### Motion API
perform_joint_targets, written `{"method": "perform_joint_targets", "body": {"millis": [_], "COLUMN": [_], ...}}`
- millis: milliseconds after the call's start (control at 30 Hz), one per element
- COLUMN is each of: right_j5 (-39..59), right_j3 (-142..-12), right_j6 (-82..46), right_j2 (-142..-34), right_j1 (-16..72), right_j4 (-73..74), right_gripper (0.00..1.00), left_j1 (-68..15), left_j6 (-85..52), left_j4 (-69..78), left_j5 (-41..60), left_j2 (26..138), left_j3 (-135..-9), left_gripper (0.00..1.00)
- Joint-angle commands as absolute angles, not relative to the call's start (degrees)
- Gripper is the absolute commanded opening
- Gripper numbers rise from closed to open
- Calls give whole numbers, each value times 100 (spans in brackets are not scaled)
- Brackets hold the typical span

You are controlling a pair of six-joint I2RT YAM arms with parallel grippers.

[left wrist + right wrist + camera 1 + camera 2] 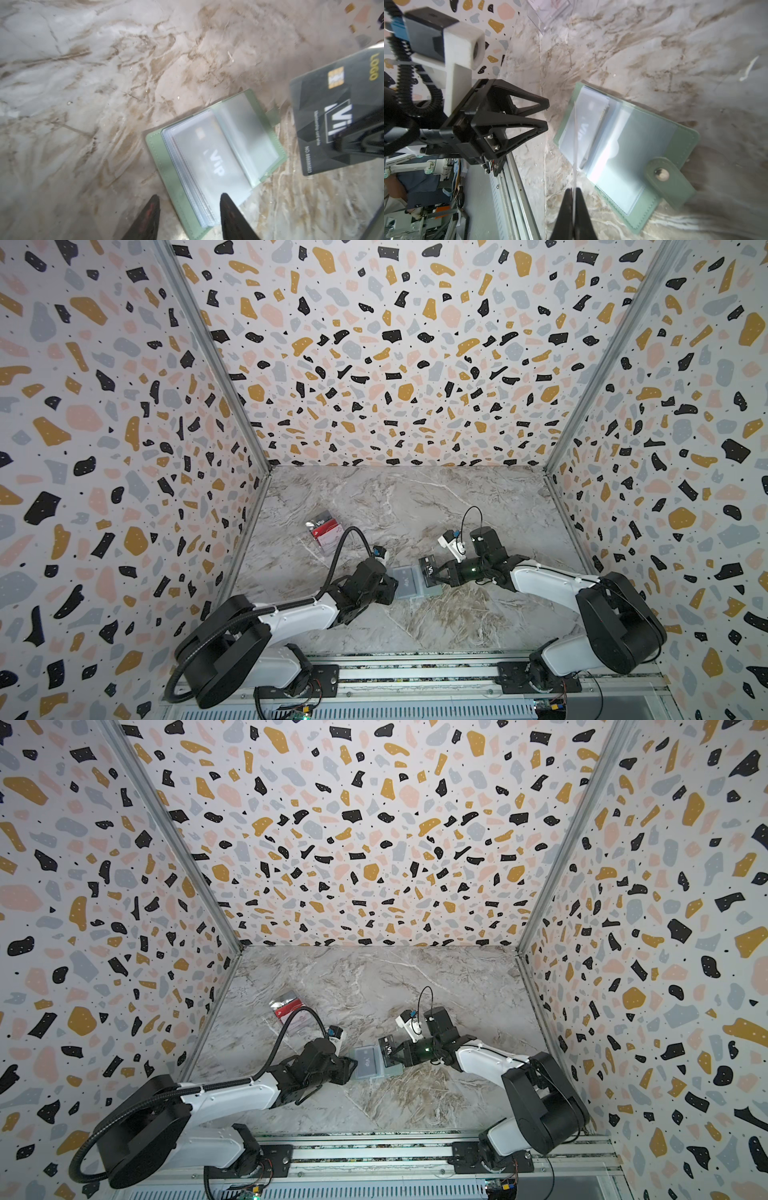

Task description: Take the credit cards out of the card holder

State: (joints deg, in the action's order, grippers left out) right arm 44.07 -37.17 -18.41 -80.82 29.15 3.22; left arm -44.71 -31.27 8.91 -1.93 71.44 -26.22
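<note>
R pincer (574, 190) is shut tight on the dark grey card (324, 116), pinching it near one edge. In the R wrist view you see the card edge-on, only a thin pale line running out from the tips. Print reads "LOGO" & "Vi…", w/ a gold chip. It's out of the sleeves. In both top views it sits over the R half of the card holder (409, 584). You can't tell if its lower edge touches the holder.

L pincer (547, 115): jaws apart, nothing btwn them. Its tips sit just beside the holder's L edge, w/ a small gap showing in the R wrist view. In the L wrist view one fingertip (225, 199) overlaps the sleeve stack, so contact there is unclear.

You've got the holder lying open & flat on the marble table (415, 497), toward the front, btwn the two arms. Its snap tab (662, 172) flops out on the R arm's side. The second card (216, 162) is inside a clear sleeve on the L page. "Vip" is legible thru the plastic, colour washed out.

Clear box (326, 533) w/ more cards sits well apart from the holder, back-left, nearer the L wall.
</note>
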Motion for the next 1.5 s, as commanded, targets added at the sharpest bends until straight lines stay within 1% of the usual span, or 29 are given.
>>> {"method": "perform_joint_targets", "body": {"millis": [0,33,133,233,333,500,633,900,1033,1067,1100,1267,1467], "right_j5": [4650,4740,5094,5559,6120,6819,7164,7385,7361,7354,7352,7288,7212], "right_j3": [-3970,-3983,-4046,-4104,-4129,-4186,-4232,-4330,-4407,-4428,-4442,-4479,-4457], "right_j6": [-1314,-1254,-1131,-1008,-876,-739,-614,-336,-281,-266,-250,-274,-315], "right_j2": [-7739,-7686,-7564,-7443,-7361,-7430,-7471,-7549,-7715,-7758,-7807,-7901,-7831], "right_j1": [2899,2899,2899,2894,2898,2913,3017,3303,3392,3414,3436,3483,3481], "right_j4": [-3,-10,0,38,117,186,242,202,203,207,212,312,374], "right_gripper": [0,0,0,0,0,0,0,0,0,0,0,0,0], "left_j1": [-4372,-4336,-4139,-3952,-3888,-3790,-3753,-3735,-3735,-3735,-3735,-3731,-3735], "left_j6": [-2842,-2801,-2662,-2523,-2454,-2359,-2210,-2074,-2235,-2274,-2302,-2327,-2417], "left_j4": [567,525,450,432,442,541,574,357,621,698,755,795,878], "left_j5": [-78,18,710,1697,2234,2976,3661,3775,3990,4068,4146,4392,4387], "left_j2": [6693,6567,6144,5803,5463,5105,5085,5164,5193,5200,5214,5262,5266], "left_j3": [-2792,-2803,-2846,-2936,-3038,-3185,-3310,-3422,-3386,-3367,-3358,-3340,-3270], "left_gripper": [57,60,66,69,70,70,64,61,56,53,47,27,17]}}
